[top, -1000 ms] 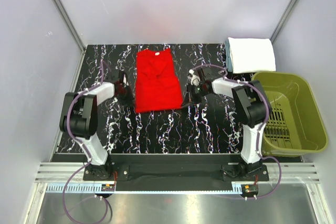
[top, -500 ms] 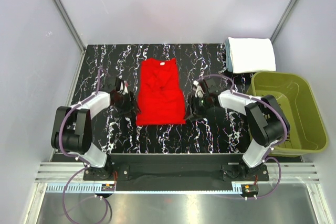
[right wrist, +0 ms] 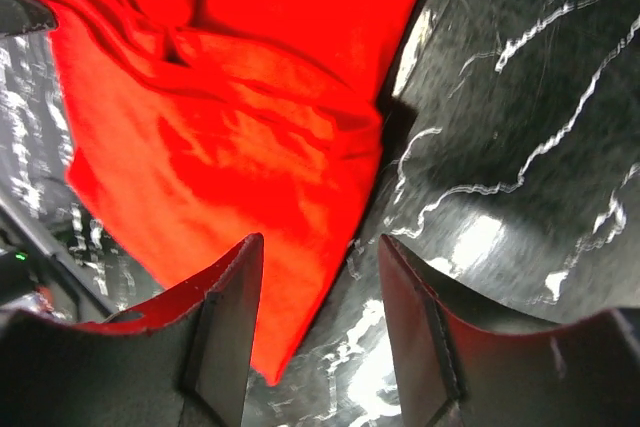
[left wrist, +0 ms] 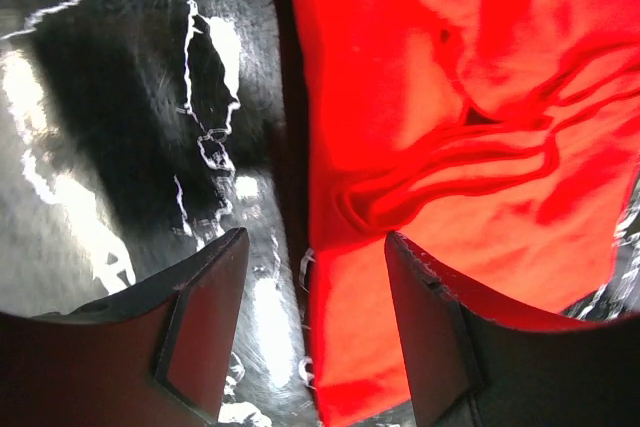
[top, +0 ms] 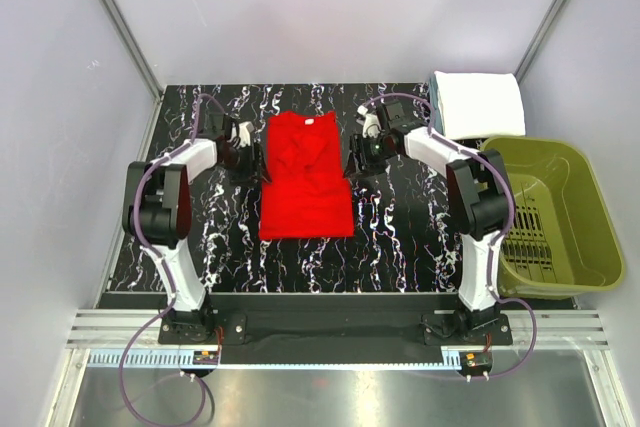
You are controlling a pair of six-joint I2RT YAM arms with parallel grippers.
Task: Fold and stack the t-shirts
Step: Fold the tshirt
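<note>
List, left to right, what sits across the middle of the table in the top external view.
left gripper → red t-shirt → right gripper → olive-green basket

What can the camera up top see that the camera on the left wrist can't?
Only the top camera shows the white folded t-shirt in the far right corner, the olive-green basket and the right arm. Only the left wrist camera shows the wrinkles along the edge of the red t-shirt up close, with its own two fingers standing apart, one over the black marbled table and one over the cloth. Both show the red t-shirt and the table.
</note>
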